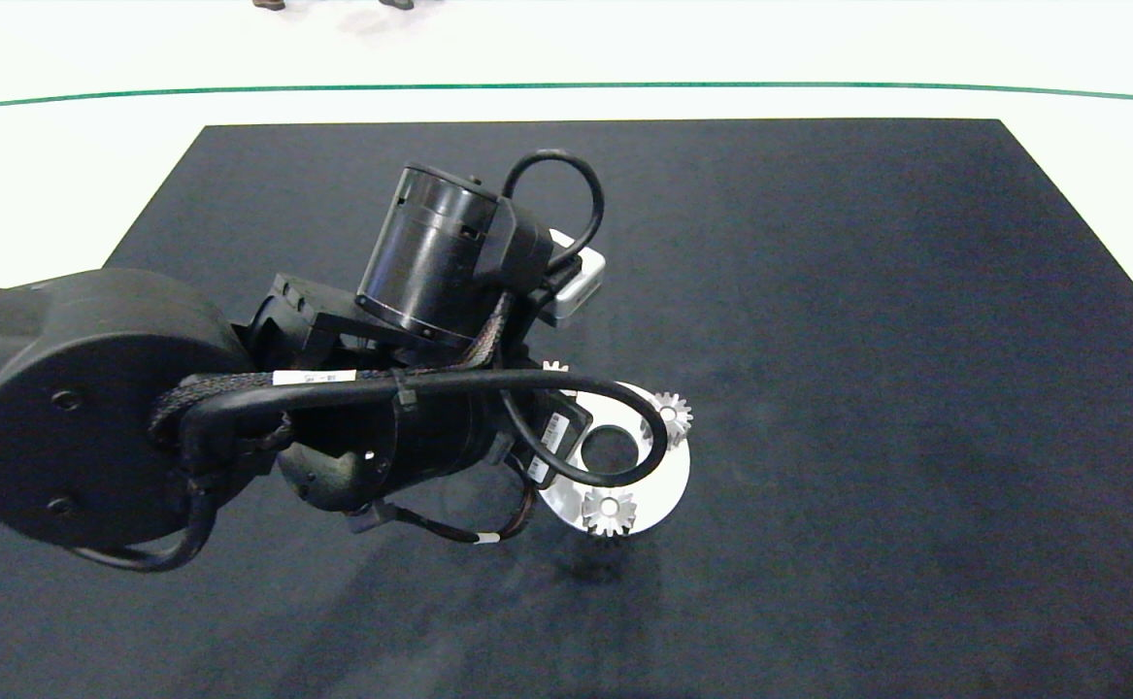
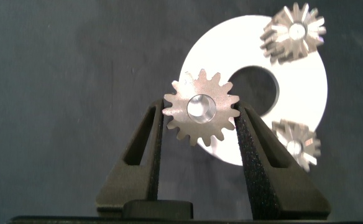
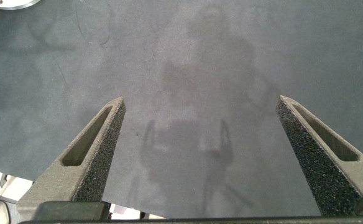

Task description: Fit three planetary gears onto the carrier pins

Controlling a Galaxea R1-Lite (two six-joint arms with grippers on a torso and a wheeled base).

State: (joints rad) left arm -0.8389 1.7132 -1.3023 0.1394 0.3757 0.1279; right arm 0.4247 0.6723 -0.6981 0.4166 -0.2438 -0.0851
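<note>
Grey foam fingers of our left gripper (image 2: pixel 200 118) clamp a silvery gear (image 2: pixel 201 109) by its teeth, holding it flat over the rim of the white disc (image 2: pixel 306 81). Two more gears sit on the disc: one (image 1: pixel 609 511) at its near edge, one (image 1: pixel 671 416) at its far edge; their pins are hidden beneath them. We see the disc lying on the black mat (image 1: pixel 867 340) near its middle. Our right gripper (image 3: pixel 200 155) hangs over bare mat, jaws wide apart and holding nothing. Beyond the mat's far edge, shoes (image 1: pixel 270 4) show.
</note>
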